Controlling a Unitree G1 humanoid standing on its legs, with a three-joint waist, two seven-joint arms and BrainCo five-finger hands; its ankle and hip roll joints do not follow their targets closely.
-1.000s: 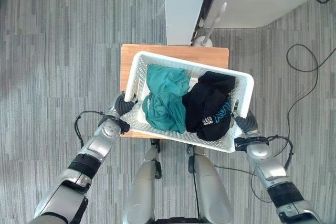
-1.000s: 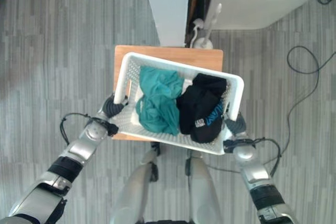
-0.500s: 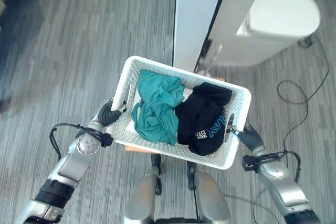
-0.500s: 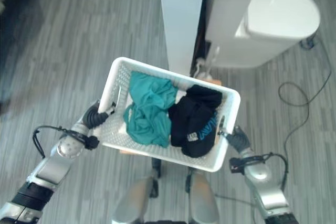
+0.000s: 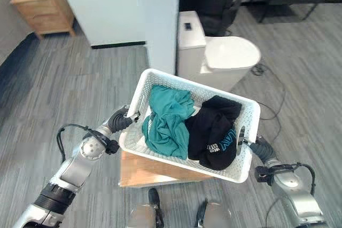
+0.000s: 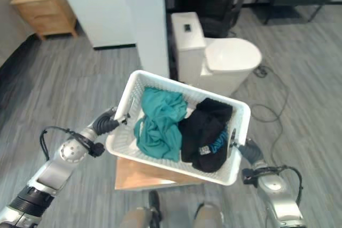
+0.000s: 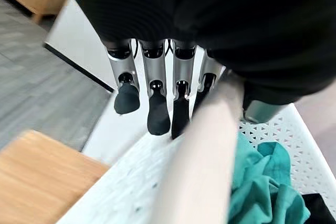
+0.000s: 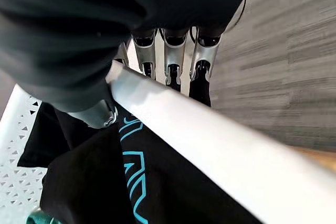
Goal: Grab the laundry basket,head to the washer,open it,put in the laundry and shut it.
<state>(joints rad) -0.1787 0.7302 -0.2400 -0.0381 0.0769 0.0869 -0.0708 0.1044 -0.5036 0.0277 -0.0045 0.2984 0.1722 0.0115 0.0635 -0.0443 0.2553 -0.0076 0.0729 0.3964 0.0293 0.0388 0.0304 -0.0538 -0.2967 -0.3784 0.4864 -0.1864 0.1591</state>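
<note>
white laundry basket point(image 5: 247, 115) with teal and black clothes hangs above the wooden worktop point(image 5: 155, 170); left hand point(image 5: 118, 120) and right hand point(image 5: 262, 148) fingers clenched on its rims; carrying step; next, walk to the washer point(image 5: 216, 60).

Wooden table point(image 5: 155, 169) on grey floor point(image 5: 69, 100)

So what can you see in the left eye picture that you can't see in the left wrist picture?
From the left eye: the whole white basket lifted off the wooden table, the right hand on its far end, the black clothes, a toilet ahead and a wooden cabinet in the corner.

From the left wrist: the left hand from very close, its fingers curled over the basket's rim.

Both: the basket, the teal shirt, the table and the left hand.
</note>
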